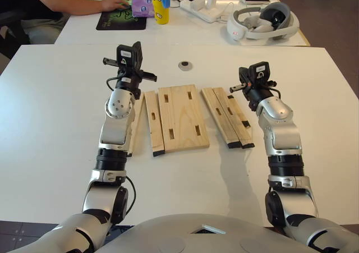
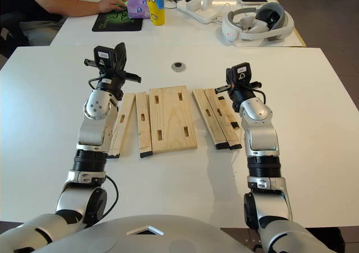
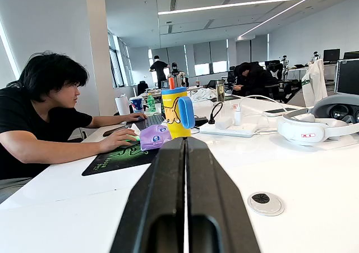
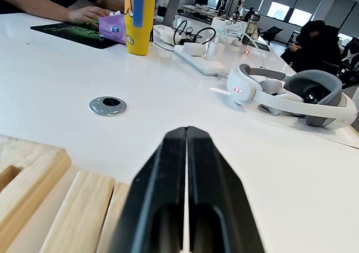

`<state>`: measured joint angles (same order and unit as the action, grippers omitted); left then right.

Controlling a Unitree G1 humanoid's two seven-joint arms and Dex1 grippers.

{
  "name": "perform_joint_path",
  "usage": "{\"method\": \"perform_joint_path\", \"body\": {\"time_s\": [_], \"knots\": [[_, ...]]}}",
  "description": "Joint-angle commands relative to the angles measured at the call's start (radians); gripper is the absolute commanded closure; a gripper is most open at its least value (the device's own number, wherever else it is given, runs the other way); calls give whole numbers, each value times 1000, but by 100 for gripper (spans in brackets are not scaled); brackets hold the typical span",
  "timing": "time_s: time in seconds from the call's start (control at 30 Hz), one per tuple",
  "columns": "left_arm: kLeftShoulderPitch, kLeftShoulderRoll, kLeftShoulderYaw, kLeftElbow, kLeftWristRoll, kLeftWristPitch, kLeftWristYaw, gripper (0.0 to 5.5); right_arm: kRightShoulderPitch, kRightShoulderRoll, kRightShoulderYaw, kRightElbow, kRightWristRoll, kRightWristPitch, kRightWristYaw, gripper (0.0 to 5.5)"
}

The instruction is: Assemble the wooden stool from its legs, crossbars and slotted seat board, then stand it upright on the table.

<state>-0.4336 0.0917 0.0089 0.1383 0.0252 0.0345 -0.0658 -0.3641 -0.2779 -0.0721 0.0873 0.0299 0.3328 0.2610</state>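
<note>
White table [image 1: 56, 124] — seat board [image 1: 180, 118] flat; left gripper [image 3: 185, 145], right gripper [image 4: 186, 132] closed, stickered.

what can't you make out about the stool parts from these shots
- Leftmost plank: outer edge hidden under left arm, head views.
- Right planks: outer piece partly covered by right arm; count unclear.
- Right wrist view: planks cut off by the edge, behind the shut right tool.

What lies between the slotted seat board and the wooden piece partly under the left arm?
One narrow slotted plank, flat on the table beside the seat board, near end dark. Both eye views show it.
</note>
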Motion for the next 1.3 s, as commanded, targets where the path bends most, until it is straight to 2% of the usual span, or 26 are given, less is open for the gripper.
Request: {"method": "perform_joint_path", "body": {"time_s": [0.03, 1.3], "knots": [[-7, -2, -2, -2, -2, 3, 0, 550, -3, -9, -2, 4, 12, 11, 10, 548], [-6, -1, -2, -1, -7, 4, -15, 550, -1, 0, 6, -9, 12, 23, 18, 548]]}}
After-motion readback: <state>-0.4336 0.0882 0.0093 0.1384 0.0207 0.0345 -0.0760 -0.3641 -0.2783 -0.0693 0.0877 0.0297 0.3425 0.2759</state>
